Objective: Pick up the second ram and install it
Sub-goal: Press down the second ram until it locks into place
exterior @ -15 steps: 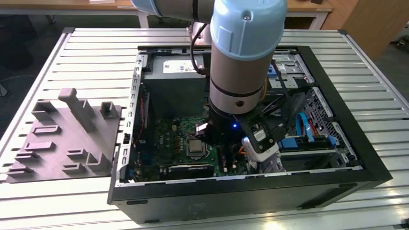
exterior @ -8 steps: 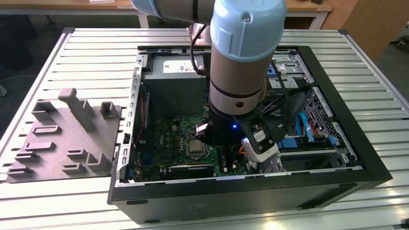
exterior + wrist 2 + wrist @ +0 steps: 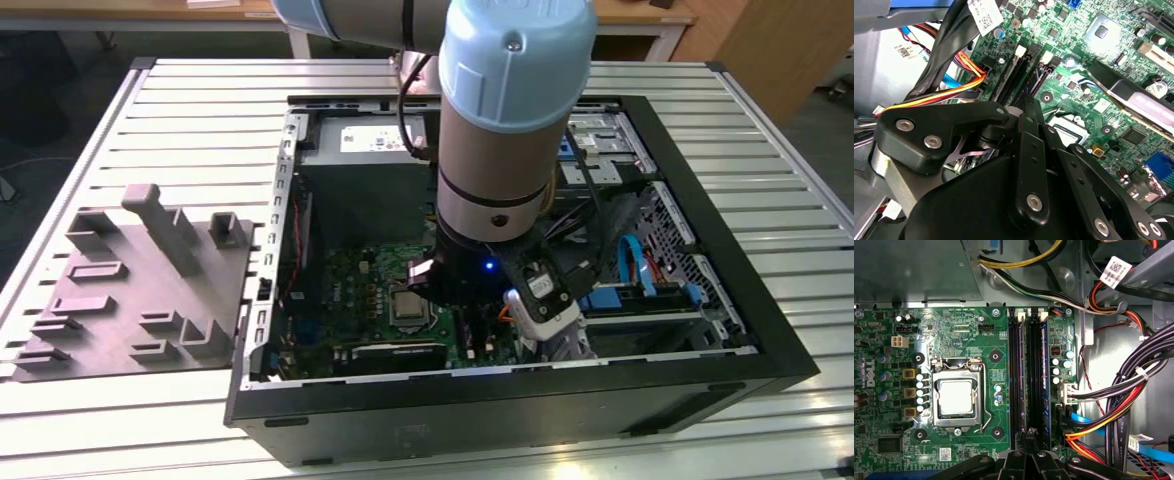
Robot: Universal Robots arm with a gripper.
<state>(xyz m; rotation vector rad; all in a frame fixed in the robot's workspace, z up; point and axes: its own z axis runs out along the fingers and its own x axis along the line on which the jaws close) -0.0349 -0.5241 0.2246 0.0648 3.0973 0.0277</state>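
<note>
- At the exterior view's left, a grey moulded tray [image 3: 134, 290] lies on the slatted table [image 3: 80, 150], just beside the computer case's [image 3: 534, 405] left wall. Bare slats run around it.
- The case lies on its side with the panel off. Its metal rim hems the green board [image 3: 360, 285] on its near and left sides.
- The arm [image 3: 501, 120] comes straight down into the middle of the case, with about as much room on its tray side as on the other.
- In the first wrist view, the gripper [image 3: 1027, 456] sits at one end of the long black memory slots [image 3: 1026, 375], with the square processor socket [image 3: 956, 397] just beside them across open board.
- The gripper is shut, but I cannot tell whether it is holding anything. One slot seems to hold a ram stick [image 3: 1044, 380], blue along its edge, but I cannot be sure.
- On the far side of the slots, bundled cables [image 3: 1114, 410] in black, yellow, red and blue crowd close.
- The second wrist view looks along the gripper's black linkage at the same slots.
- At the exterior view's right, a drive cage [image 3: 607, 140] and blue cables [image 3: 638, 268] fill that end of the case.
</note>
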